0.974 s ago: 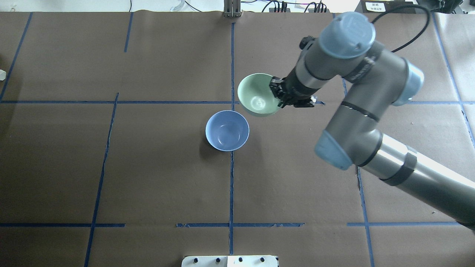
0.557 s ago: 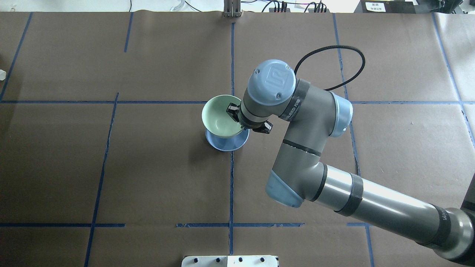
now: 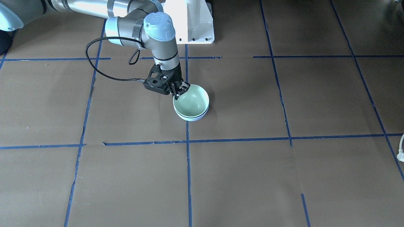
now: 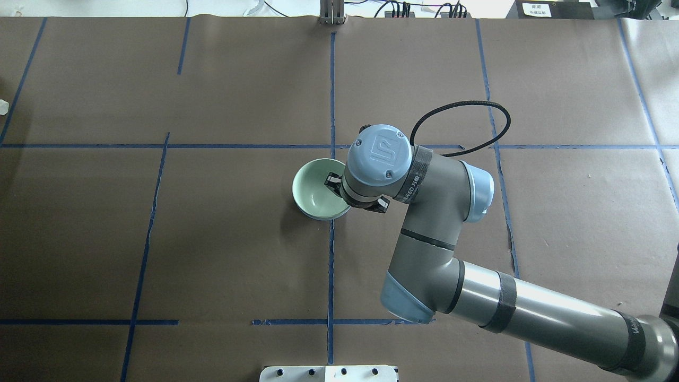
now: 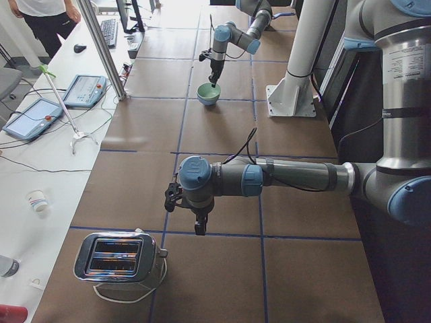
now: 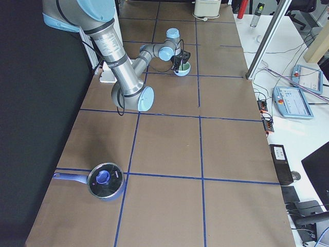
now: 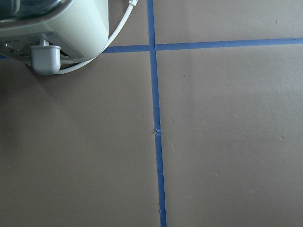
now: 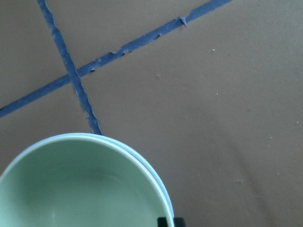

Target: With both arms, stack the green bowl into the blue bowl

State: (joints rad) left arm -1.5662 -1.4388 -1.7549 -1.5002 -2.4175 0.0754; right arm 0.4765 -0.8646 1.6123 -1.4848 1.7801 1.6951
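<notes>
The green bowl [image 3: 193, 101] sits nested inside the blue bowl [image 3: 191, 119] at the table's middle; only the blue bowl's rim shows around it. In the right wrist view the green bowl [image 8: 85, 189] fills the bottom left, with the blue rim [image 8: 147, 163] just outside it. My right gripper [image 3: 180, 90] points down at the bowl's rim on the robot's side and is shut on the green bowl [image 4: 314, 193]. My left gripper [image 5: 199, 227] hangs low over the table far from the bowls, and I cannot tell if it is open or shut.
A toaster [image 5: 118, 259] with a white cord [image 7: 113, 33] stands close to the left gripper. A blue lidded pot [image 6: 105, 181] sits at the table's right end. The white pedestal [image 3: 189, 22] stands behind the bowls.
The right arm carried the green bowl from close by over to the blue bowl, then lowered it until it sat inside.
</notes>
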